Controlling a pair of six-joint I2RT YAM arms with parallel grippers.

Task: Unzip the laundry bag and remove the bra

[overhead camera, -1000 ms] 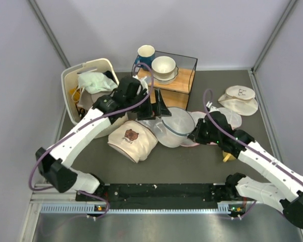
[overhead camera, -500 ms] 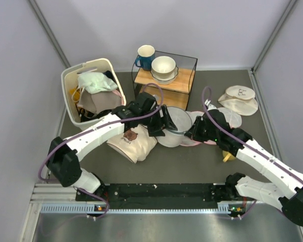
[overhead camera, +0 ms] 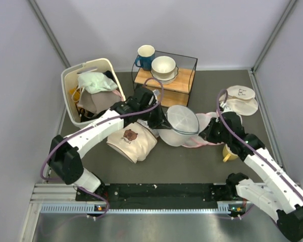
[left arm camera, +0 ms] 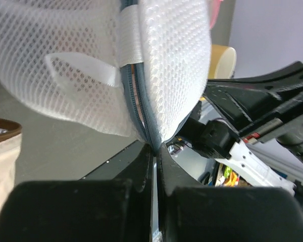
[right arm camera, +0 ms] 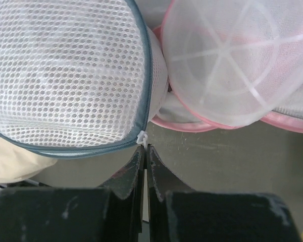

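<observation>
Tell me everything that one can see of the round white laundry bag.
The laundry bag is a round drum of white see-through mesh with a grey-blue zip along its rim and a white cloth loop. It is tilted up on edge. The left gripper is shut on its zip seam, the right gripper on a small white tab. A pink-trimmed mesh bag touches it.

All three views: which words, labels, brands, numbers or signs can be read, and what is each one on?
No text can be read in any view.
beige cloth: brown bear print with a tiny mark under it, too small to read.
white round piece at the far right: small dark marking, too small to tell if it is lettering.
laundry bag: mesh, zip and white tab show no print.
</observation>
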